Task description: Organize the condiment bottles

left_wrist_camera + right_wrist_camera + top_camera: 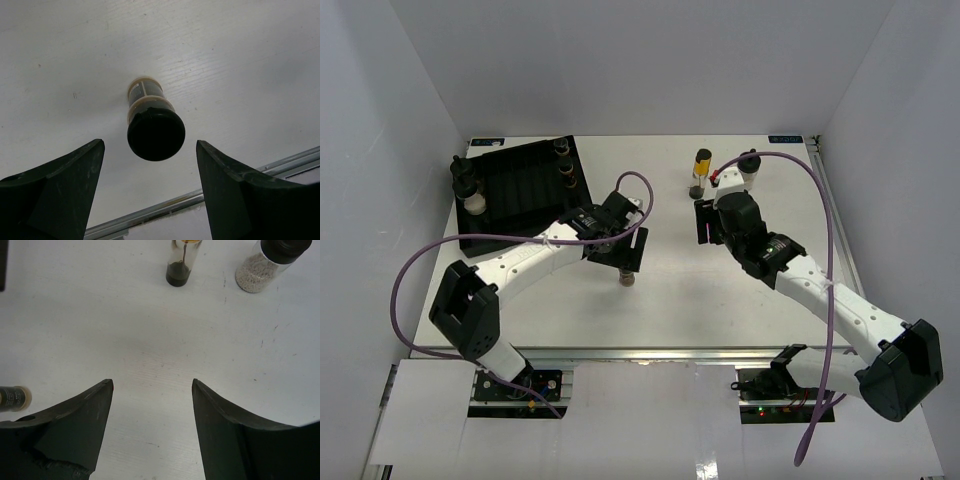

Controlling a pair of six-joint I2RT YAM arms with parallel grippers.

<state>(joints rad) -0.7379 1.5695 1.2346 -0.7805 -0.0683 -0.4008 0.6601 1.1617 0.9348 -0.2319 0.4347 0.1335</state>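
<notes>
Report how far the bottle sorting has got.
Done: several jars sit at the black tray, along its left and right edges. In hand: left claw straddles a brown jar on the table, not yet gripping. Remaining: that jar, the yellow-banded bottle and the pale-filled jar; right claw is open, empty.

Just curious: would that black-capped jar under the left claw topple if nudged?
Probably: the jar stands upright with nothing touching it, so a high push may tip it. Being round, it would likely roll. Its smooth wall may be slippery.
</notes>
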